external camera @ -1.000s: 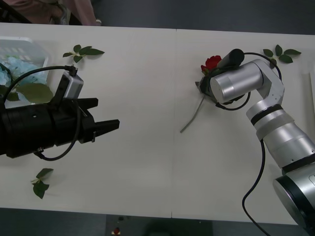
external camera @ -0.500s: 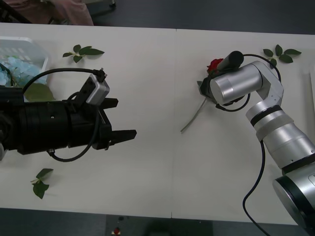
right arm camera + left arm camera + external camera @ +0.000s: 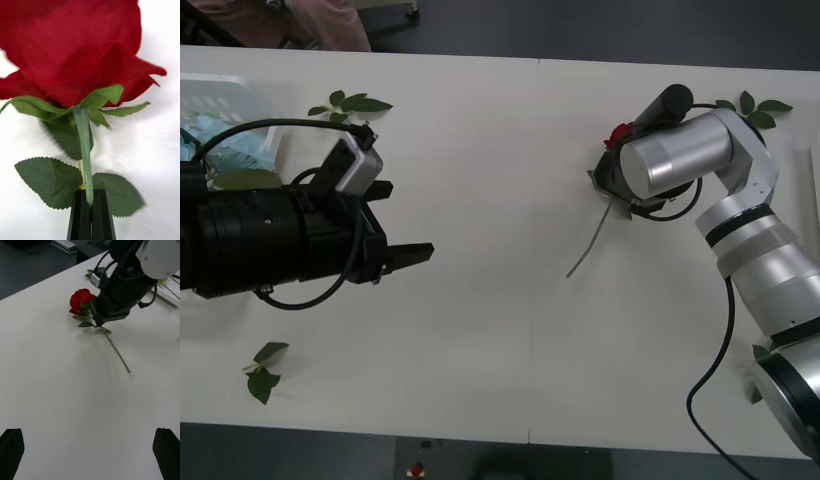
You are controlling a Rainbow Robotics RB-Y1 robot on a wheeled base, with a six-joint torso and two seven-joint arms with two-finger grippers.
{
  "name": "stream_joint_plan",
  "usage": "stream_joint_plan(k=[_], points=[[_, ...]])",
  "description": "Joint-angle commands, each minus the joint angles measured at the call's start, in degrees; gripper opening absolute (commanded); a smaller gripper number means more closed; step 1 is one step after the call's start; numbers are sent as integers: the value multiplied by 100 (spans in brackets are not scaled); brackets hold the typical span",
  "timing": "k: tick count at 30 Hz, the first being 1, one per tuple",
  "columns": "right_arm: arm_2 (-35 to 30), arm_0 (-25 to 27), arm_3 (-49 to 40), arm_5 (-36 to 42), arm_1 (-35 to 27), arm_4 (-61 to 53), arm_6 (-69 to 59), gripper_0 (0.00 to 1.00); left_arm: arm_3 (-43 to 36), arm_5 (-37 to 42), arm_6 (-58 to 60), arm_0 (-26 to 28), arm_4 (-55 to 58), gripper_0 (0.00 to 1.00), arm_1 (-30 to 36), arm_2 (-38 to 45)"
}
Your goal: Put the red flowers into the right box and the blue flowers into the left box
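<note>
One of the red flowers, a rose [image 3: 617,135], is over the table right of centre, its thin stem [image 3: 588,250] trailing toward me. My right gripper [image 3: 91,204] is shut on that stem just below the bloom [image 3: 75,48], and the left wrist view shows the same grip [image 3: 98,319] beside the rose [image 3: 80,300]. My left gripper [image 3: 398,225] hovers open and holds nothing over the table's left part. The left box [image 3: 255,95], a white slotted tray, stands at the far left with blue flowers [image 3: 225,145] in it. A white rim, likely the right box [image 3: 170,288], lies behind the right arm.
Loose green leaf sprigs lie near the tray [image 3: 350,103], at the far right [image 3: 752,106] and by the front left edge [image 3: 262,368]. A black cable [image 3: 710,380] hangs from the right arm. Bare table spreads between the two arms.
The right gripper has carried the rose a little to the right, and the stem end followed. The left arm swung toward the centre, then drew back left.
</note>
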Motion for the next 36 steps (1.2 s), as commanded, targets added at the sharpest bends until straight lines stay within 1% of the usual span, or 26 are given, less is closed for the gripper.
stream_joint_plan(k=[1,5,7,10,14,18,22,24,27,30,34,36], points=[[20,-157,-1027,643,-654,-212,-52,0,-75,2,-127,-56,197,100,-304,-93],[-77,-157,-1633,1320,-1252,-563,1,0,-119,11,-180,-126,276,100,-533,-242],[-261,-157,-1836,1601,-1533,-774,62,0,-145,2,-206,-126,285,100,-542,-242],[-771,-148,-1897,1856,-1814,-1038,458,0,-163,-103,-233,-135,469,100,-427,-268],[-1905,89,-1897,2032,-2122,-1284,1354,0,-171,-437,-286,-214,654,100,-76,-479],[-3188,432,-1862,2216,-2271,-1293,2532,0,-171,-534,-321,-267,750,100,12,-576],[-4058,687,-1739,2357,-2412,-1205,3543,0,-163,-534,-330,-258,698,100,12,-576],[-4295,775,-1537,2374,-2544,-1178,3885,0,-154,-534,-330,-258,680,100,12,-576],[-4410,792,-1150,2322,-2746,-1126,4202,0,-154,-534,-330,-258,680,100,12,-576],[-4489,792,-605,2040,-2931,-1064,4492,0,-154,-534,-330,-258,680,100,12,-576],[-4489,792,186,1355,-3124,-1003,4826,0,-154,-534,-330,-258,680,100,12,-576],[-4489,792,608,871,-3194,-941,5002,0,-154,-534,-330,-258,680,100,12,-576]])
